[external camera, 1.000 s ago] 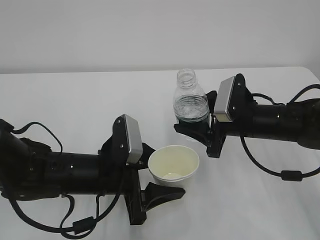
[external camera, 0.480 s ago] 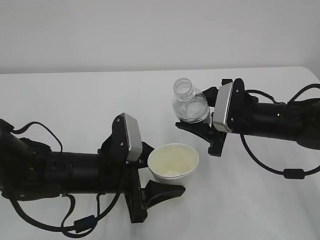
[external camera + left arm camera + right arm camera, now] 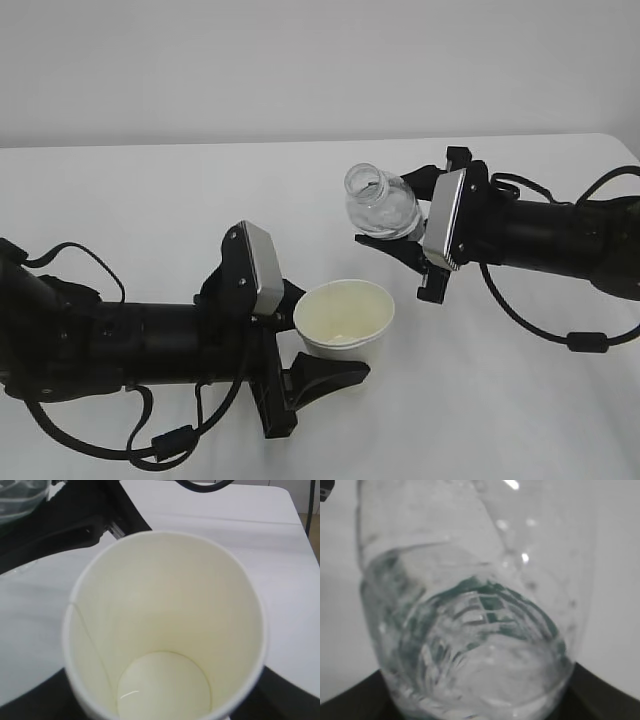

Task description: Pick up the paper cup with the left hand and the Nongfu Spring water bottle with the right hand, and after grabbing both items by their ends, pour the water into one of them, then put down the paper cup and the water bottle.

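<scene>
The small white paper cup [image 3: 345, 318] with its pale cream inside is held upright above the white table [image 3: 150, 200], pinched low on its body by the black two-finger left gripper [image 3: 318, 345]. The small clear ribbed plastic bottle [image 3: 381, 203] is clamped at its base by the black right gripper [image 3: 400, 240] and is tipped to the left, its capless neck up and to the right of the cup, apart from it.

Only in the left wrist view is the cup's flat bottom [image 3: 165, 687] seen, with a faint glint on it; whether liquid lies there cannot be told. Only in the right wrist view is a dark green tint [image 3: 485, 600] shown through the ribbed base.
</scene>
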Robot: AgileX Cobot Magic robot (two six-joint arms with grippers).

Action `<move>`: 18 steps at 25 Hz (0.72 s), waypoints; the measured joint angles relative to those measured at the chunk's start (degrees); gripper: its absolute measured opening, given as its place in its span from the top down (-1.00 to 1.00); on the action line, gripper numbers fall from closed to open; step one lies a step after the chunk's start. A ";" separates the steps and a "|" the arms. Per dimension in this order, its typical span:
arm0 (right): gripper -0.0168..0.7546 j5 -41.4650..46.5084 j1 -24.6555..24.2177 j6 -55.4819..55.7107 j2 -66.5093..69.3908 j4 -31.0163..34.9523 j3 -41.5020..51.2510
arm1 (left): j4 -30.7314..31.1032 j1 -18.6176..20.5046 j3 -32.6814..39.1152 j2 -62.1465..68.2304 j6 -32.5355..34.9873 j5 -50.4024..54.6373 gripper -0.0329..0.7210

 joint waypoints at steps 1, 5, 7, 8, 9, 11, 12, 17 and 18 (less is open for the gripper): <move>-0.25 0.00 0.00 -0.57 0.00 0.15 0.00 | 0.00 0.00 0.00 0.00 0.00 0.00 -0.36; -0.25 -0.22 0.00 -2.39 0.00 0.66 0.00 | -0.28 0.00 0.00 0.00 0.00 0.00 -0.35; -0.25 -0.34 0.00 -3.53 0.00 0.66 0.00 | -0.69 0.00 0.00 0.00 0.00 0.00 -0.35; -0.25 -0.34 0.00 -4.29 0.00 0.80 0.00 | -0.84 0.00 0.00 0.00 0.00 0.00 -0.34; -0.25 -0.34 0.00 -5.02 0.00 0.79 0.00 | -0.91 0.00 0.00 0.00 0.00 0.00 -0.34; -0.25 -0.34 0.00 -6.45 0.00 0.93 0.00 | -1.05 0.00 0.00 0.00 0.00 0.00 -0.34; -0.25 -0.34 0.00 -7.12 0.00 0.93 0.00 | -1.13 0.00 0.00 0.00 0.00 0.00 -0.34; -0.25 -1.68 0.00 -9.92 0.00 1.07 0.00 | -1.18 0.00 0.00 0.00 0.00 0.00 -0.34; -0.25 -2.10 0.00 -10.51 0.00 1.07 0.00 | -1.27 0.00 0.00 0.00 0.00 0.00 -0.34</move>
